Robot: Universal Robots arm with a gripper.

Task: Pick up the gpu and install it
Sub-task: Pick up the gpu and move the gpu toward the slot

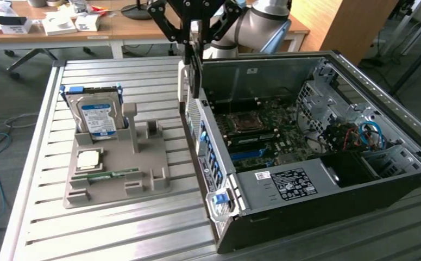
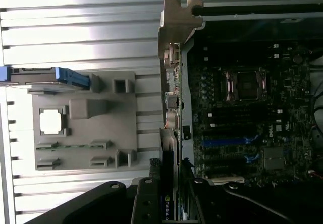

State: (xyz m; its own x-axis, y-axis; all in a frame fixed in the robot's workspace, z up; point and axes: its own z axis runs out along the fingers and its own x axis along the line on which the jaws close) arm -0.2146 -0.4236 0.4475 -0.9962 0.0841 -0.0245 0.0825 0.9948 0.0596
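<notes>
1. The black jointed metal gripper (image 1: 193, 42) (image 2: 170, 183) has its fingers clenched on the thin, dark circuit-board gpu (image 1: 187, 81) (image 2: 167, 206), which bears an NVIDIA mark.
2. The gpu hangs on edge at upper centre of the exterior view, over the rear wall of the open black steel computer case (image 1: 268, 231).
3. Inside the case lies a dark green motherboard (image 1: 261, 128). The white power-supply label (image 1: 288, 184) is too small to read.
4. At centre left, a grey plastic tray (image 1: 116, 187) on the ribbed aluminium table (image 1: 123, 234) holds an upright silver, blue-labelled hard drive (image 1: 98, 117), a square silver processor (image 1: 88, 159) and a narrow green memory stick (image 1: 112, 175).

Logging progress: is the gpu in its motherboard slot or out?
Out. The gpu hangs on edge in the gripper, above the case's rear wall, not down on the motherboard.
</notes>
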